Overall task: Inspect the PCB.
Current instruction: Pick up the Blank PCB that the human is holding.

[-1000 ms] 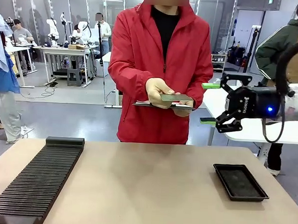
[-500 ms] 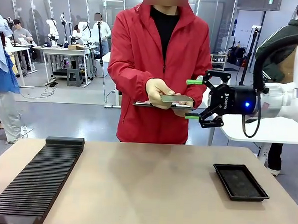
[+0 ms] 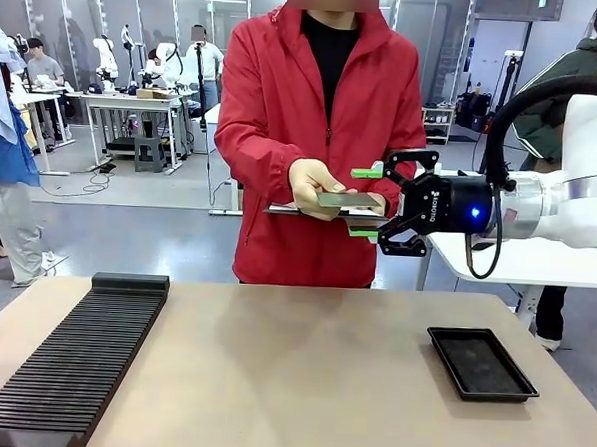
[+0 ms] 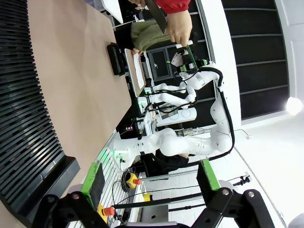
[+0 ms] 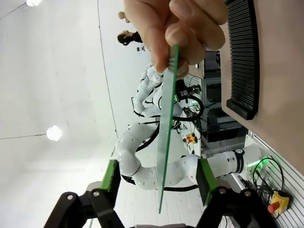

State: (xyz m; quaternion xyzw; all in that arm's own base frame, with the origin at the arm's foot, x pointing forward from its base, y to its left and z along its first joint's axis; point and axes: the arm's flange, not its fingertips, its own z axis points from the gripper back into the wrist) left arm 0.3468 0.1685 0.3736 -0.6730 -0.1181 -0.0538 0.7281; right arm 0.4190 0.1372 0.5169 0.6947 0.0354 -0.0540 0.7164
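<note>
Your right gripper (image 3: 362, 202) sits around the green board (image 3: 348, 199) but does not pinch it.
The person's hand (image 3: 316, 184) grips the green board flat, up in the air past the far side of the table (image 3: 301, 364). Your right gripper's fingers are above and below its end, with a gap on each side. Your left gripper (image 4: 152, 183) is spread wide and holds nothing.

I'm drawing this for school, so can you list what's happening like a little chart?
PCB: held by the person's hand, high above the table
Right gripper: open, a finger either side of the PCB, gaps showing
Left gripper: open, above the table near the black slotted rack
Black tray: on the table, robot's right side
</note>
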